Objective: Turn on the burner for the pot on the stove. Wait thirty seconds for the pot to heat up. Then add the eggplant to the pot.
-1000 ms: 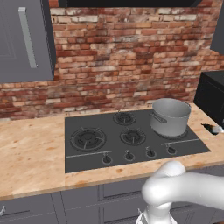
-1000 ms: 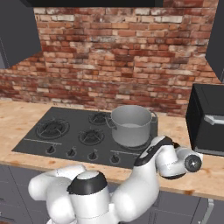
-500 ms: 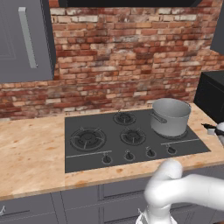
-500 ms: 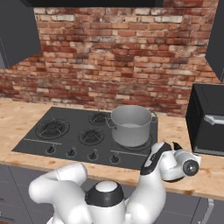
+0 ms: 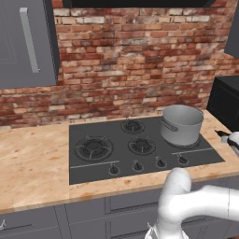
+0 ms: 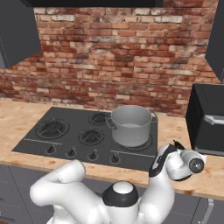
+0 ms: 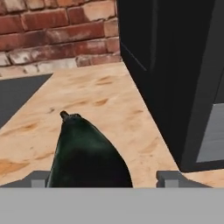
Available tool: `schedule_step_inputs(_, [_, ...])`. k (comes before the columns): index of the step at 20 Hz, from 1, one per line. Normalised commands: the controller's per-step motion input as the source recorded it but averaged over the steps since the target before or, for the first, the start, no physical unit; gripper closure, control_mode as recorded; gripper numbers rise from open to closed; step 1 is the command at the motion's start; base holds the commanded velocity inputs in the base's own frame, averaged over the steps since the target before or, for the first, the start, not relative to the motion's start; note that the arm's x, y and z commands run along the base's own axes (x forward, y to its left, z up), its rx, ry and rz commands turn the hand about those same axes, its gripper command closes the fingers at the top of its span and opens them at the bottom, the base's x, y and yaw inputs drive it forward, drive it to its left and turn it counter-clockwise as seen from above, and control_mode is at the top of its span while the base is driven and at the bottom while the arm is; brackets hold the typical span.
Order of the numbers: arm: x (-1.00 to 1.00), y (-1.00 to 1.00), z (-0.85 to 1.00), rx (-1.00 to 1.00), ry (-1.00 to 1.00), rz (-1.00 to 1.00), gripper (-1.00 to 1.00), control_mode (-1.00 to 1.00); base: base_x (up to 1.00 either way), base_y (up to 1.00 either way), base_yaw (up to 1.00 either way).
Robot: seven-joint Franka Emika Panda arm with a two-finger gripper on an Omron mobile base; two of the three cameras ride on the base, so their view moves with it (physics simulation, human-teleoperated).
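Note:
The eggplant (image 7: 85, 153), dark and glossy with its stalk pointing away, lies on the wooden counter right of the stove (image 5: 88, 168). My gripper (image 7: 103, 177) is open and low over it, one fingertip (image 7: 38, 178) on each side of the eggplant. In the base views the hand (image 6: 180, 161) hangs over the counter's right end (image 5: 232, 139), covering most of the eggplant. The grey pot (image 5: 182, 123) (image 6: 130, 124) stands upright on the stove's right burner, left of the hand. A row of black knobs (image 5: 137, 165) runs along the stove's front.
A black microwave-like box (image 6: 208, 118) (image 7: 175, 65) stands close on the right of the eggplant, against the brick wall. Grey wall cabinets (image 5: 25, 42) hang at the upper left. Bare wooden counter (image 5: 32, 163) stretches left of the stove.
The hand has swung right and down to the counter's right end. The eggplant's tip still shows beside it, as it did a second ago. Pot and stove have not moved.

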Motion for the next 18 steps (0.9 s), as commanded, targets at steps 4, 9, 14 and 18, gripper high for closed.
schedule_step_inputs(4, [0.15,-0.02,-0.64,0.00,0.06,0.00,1.00,-1.00,0.00,0.00,0.00])
schedule_step_inputs(9, [-0.03,-0.15,-0.70,0.00,0.09,0.00,1.00,-1.00,0.00,0.00,0.00])
schedule_step_inputs(14, [-0.88,-0.06,0.31,0.00,-0.11,0.00,1.00,-1.00,0.00,0.00,0.00])
schedule_step_inputs(18, [-0.92,0.00,0.83,0.00,-0.22,0.05,1.00,-1.00,0.00,0.00,0.00])
